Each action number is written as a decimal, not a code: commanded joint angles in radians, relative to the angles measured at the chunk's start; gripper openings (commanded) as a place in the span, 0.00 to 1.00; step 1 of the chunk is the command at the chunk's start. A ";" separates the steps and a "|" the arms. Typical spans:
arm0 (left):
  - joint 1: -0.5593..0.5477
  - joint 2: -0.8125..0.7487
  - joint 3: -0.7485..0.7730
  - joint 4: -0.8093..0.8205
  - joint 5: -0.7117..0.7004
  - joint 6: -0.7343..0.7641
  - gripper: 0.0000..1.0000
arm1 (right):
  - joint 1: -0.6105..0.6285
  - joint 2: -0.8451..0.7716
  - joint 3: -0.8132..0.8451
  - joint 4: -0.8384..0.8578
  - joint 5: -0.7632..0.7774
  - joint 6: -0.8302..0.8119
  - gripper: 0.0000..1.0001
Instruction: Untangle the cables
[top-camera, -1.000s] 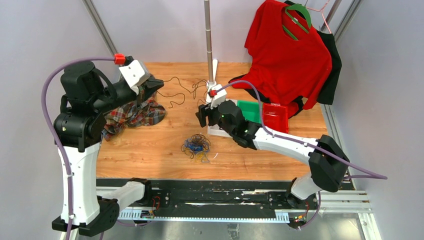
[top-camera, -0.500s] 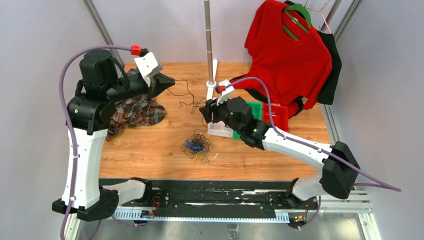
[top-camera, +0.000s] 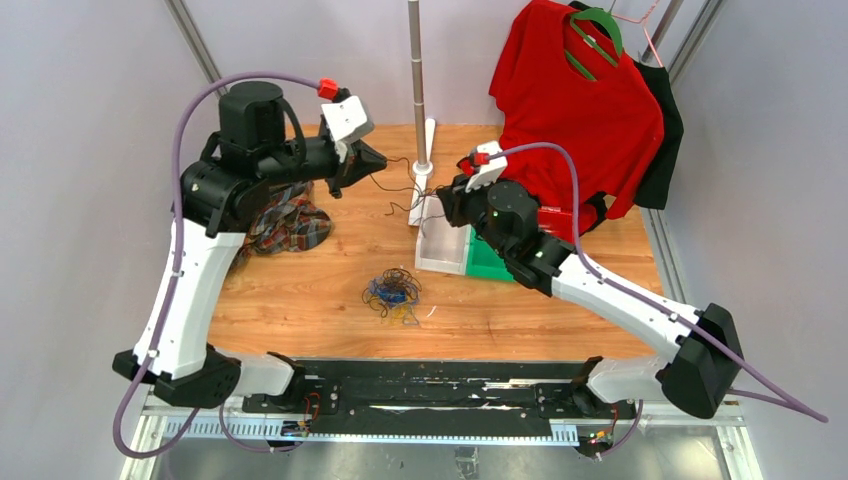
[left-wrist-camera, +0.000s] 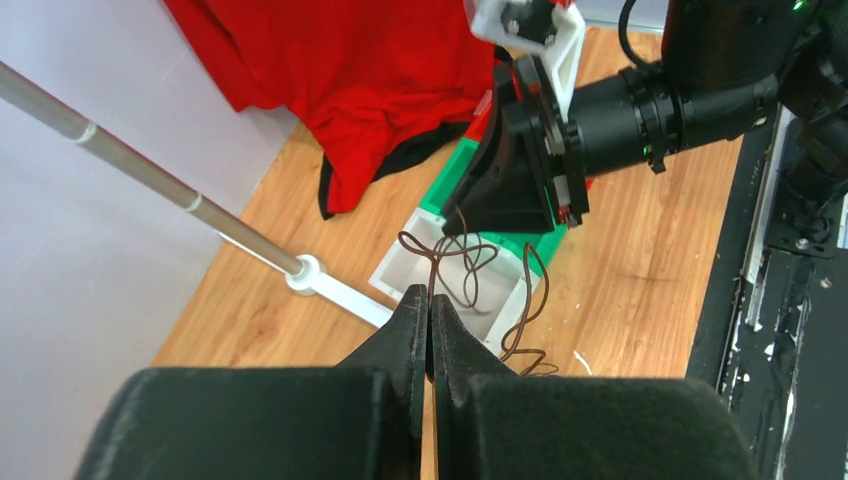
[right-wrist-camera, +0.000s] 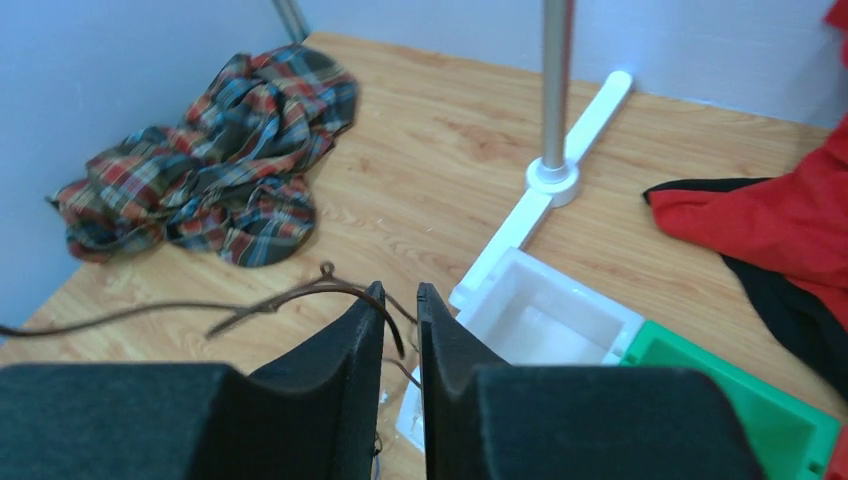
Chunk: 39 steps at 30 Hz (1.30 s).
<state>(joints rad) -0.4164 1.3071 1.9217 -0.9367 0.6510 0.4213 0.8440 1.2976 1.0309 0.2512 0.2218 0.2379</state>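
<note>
A thin dark brown cable (top-camera: 405, 186) hangs in the air between my two grippers, over the white tray (top-camera: 432, 262). My left gripper (top-camera: 380, 160) is shut on one part of it; in the left wrist view the cable (left-wrist-camera: 470, 268) loops out from the pinched jaws of the left gripper (left-wrist-camera: 429, 292). My right gripper (top-camera: 438, 200) is at the cable's other end. In its wrist view the right gripper (right-wrist-camera: 400, 292) shows a narrow gap, with the cable (right-wrist-camera: 290, 295) curving down into it. A wad of black, blue and yellow cables (top-camera: 393, 291) lies on the table in front.
A crumpled plaid cloth (top-camera: 288, 225) lies at the left. A pole stand (top-camera: 420, 120) rises at the back centre. A green tray (top-camera: 488, 262) adjoins the white one. A red shirt (top-camera: 575, 110) on a hanger drapes over the back right.
My left gripper carried the cable to the right. My right gripper moved back over the trays, and its jaws narrowed from wide apart to a slim gap around the cable.
</note>
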 joint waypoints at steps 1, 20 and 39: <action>-0.035 0.030 0.023 0.039 -0.056 -0.020 0.00 | -0.055 -0.044 -0.009 -0.030 0.053 0.005 0.18; -0.075 0.237 -0.063 0.191 -0.154 -0.055 0.00 | -0.204 0.080 0.031 -0.069 0.107 0.050 0.11; -0.082 0.301 -0.306 0.346 -0.316 -0.039 0.00 | -0.238 0.091 -0.017 -0.184 0.079 0.122 0.60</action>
<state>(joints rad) -0.4866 1.6058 1.6341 -0.6308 0.3603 0.3813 0.6319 1.4445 1.0424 0.0986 0.2985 0.3199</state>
